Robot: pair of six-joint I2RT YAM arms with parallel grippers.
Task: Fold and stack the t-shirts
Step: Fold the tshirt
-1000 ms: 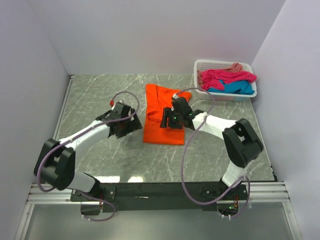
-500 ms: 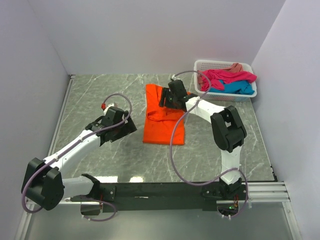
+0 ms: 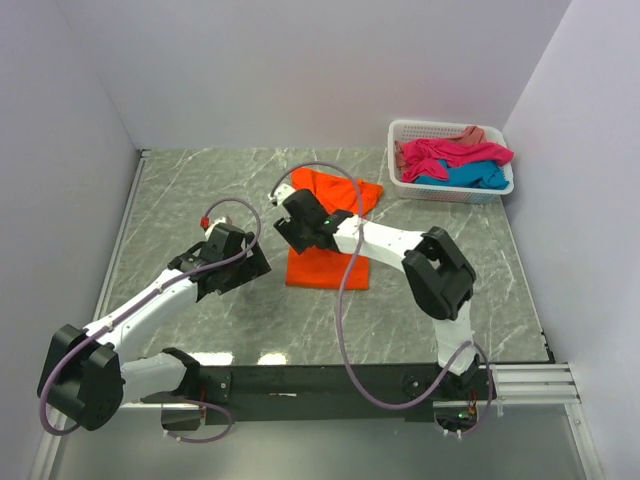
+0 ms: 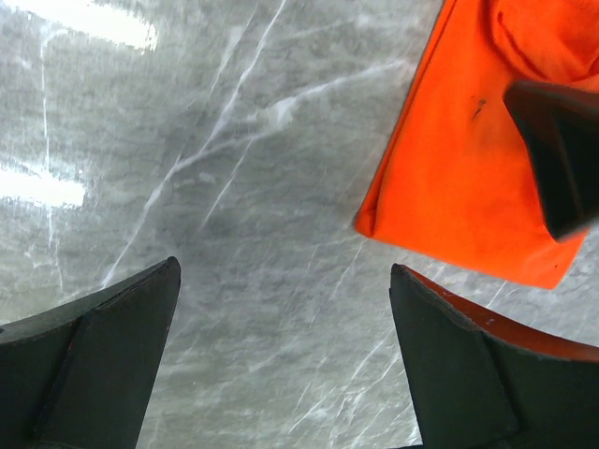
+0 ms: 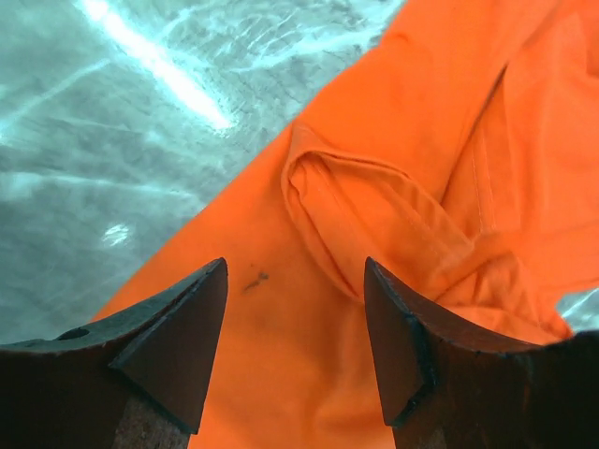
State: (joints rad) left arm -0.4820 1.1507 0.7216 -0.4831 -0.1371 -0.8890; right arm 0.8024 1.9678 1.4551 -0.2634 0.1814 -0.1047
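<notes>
Right gripper (image 5: 295, 269) jaws apart, empty, over the part-folded orange tee (image 5: 412, 131), a bunched ridge right below. Left gripper (image 4: 285, 271) wide, over table (image 4: 187, 140), tee corner just ahead-right. Step: folding orange (other tees (image 3: 455, 160) wait in basket (image 3: 455, 194)). Next: pinch an edge, fold across.

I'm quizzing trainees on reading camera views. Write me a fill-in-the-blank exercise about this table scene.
1. The shirt lying on the table is ____.
2. The white basket stands at the table's far ____ corner.
3. The left claw and the right claw both stand ____, holding nothing.

Missing words: orange; right; open.
</notes>
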